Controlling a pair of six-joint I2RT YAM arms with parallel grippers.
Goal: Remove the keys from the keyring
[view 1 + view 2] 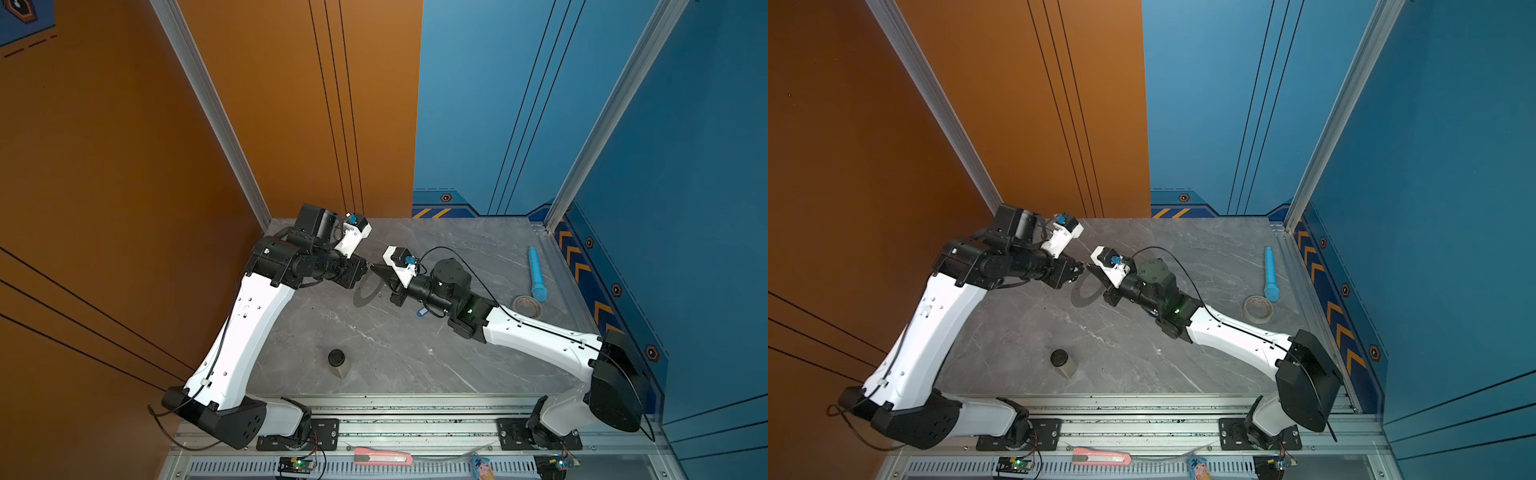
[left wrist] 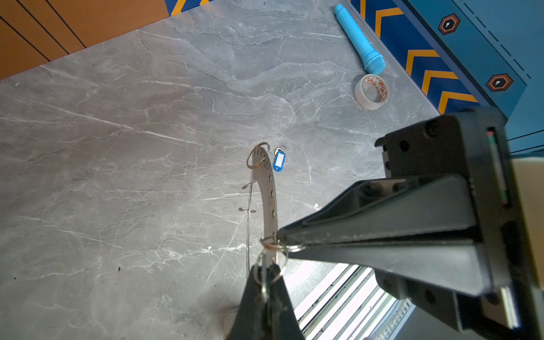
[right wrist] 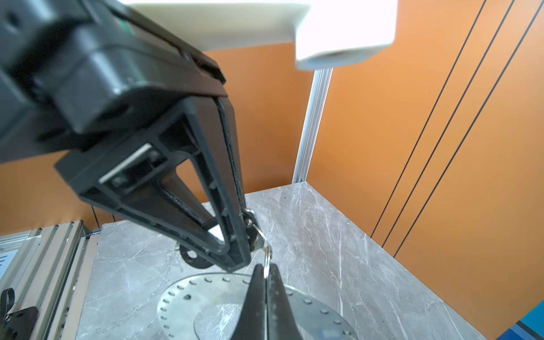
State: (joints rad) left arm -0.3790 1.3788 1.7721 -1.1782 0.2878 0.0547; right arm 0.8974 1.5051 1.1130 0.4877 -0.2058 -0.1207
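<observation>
The keyring point(image 2: 270, 200), a wide flat metal disc with holes along its rim, hangs well above the grey table between both arms, also seen in the right wrist view point(image 3: 206, 297) and in a top view point(image 1: 359, 297). My right gripper point(image 3: 266, 269) is shut on a small wire loop at the keyring's rim, and its tip shows in the left wrist view point(image 2: 284, 235). My left gripper point(image 2: 266, 269) is shut on the black key point(image 3: 194, 259), tip to tip with the right gripper point(image 1: 374, 269). The blue key point(image 2: 279, 160) lies loose on the table beside the keyring.
A blue toy microphone point(image 1: 536, 274) and a beige tape roll point(image 1: 527, 306) lie at the right side. A black-lidded jar point(image 1: 337, 361) stands near the front. A pink utility knife point(image 1: 382, 457) rests on the front rail. Walls close the table's left, back and right.
</observation>
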